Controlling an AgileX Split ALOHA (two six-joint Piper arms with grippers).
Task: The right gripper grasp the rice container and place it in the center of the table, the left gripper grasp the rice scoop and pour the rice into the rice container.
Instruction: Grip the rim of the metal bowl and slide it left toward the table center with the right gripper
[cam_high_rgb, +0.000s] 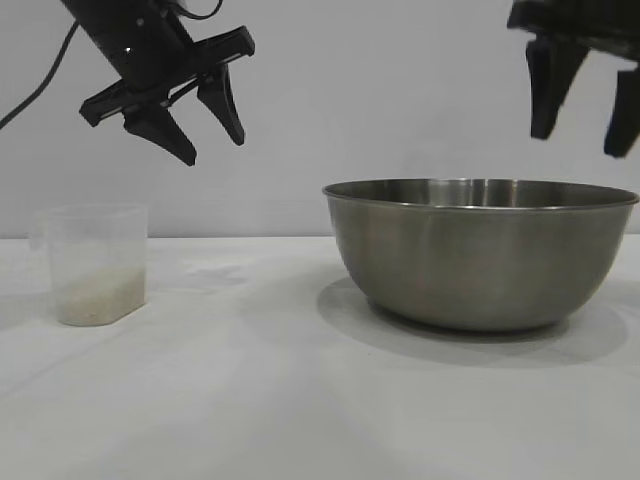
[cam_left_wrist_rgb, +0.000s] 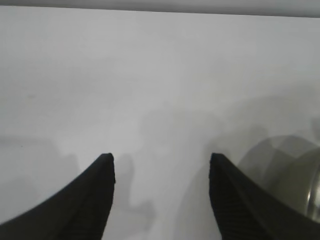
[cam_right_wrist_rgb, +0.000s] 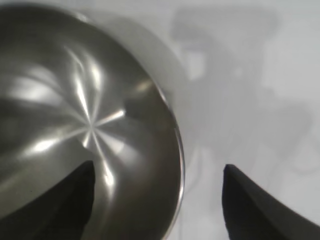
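1. Exterior view: the large round stainless-steel mixing bowl (cam_high_rgb: 480, 255) stands on the flat white desk (cam_high_rgb: 250, 400), right of the middle, and its right side reaches the picture's edge.
2. The small frosted plastic measuring cup (cam_high_rgb: 97, 263) stands upright near the desk's left side, well apart from the bowl. A pale layer of off-white rice grains (cam_high_rgb: 98, 300) lies in its bottom.
3. Between cup and bowl runs a broad strip of bare desk, and the desk in front of both is bare as well.
4. The left pincer (cam_high_rgb: 215, 142) hangs in the air above and to the right of the cup, tilted down toward the bowl's side. Its two black fingers stand moderately apart, hold nothing and touch nothing.
5. The right pincer (cam_high_rgb: 585, 135) hangs above the bowl's right part, clear of the rim and pointing almost straight down. Its fingers are spread wide and empty.
6. Left wrist view: the two dark fingertips (cam_left_wrist_rgb: 100, 175) frame bare white desk, and the bowl's (cam_left_wrist_rgb: 300, 180) curved side shows just beside one of them.
7. Right wrist view: one finger (cam_right_wrist_rgb: 75, 195) lies over the bowl's shiny inside (cam_right_wrist_rgb: 85, 125), the other over the bare desk (cam_right_wrist_rgb: 240, 75) outside it, so the rolled rim runs between them. The inside of the bowl shows only reflections; no grains can be made out in it.
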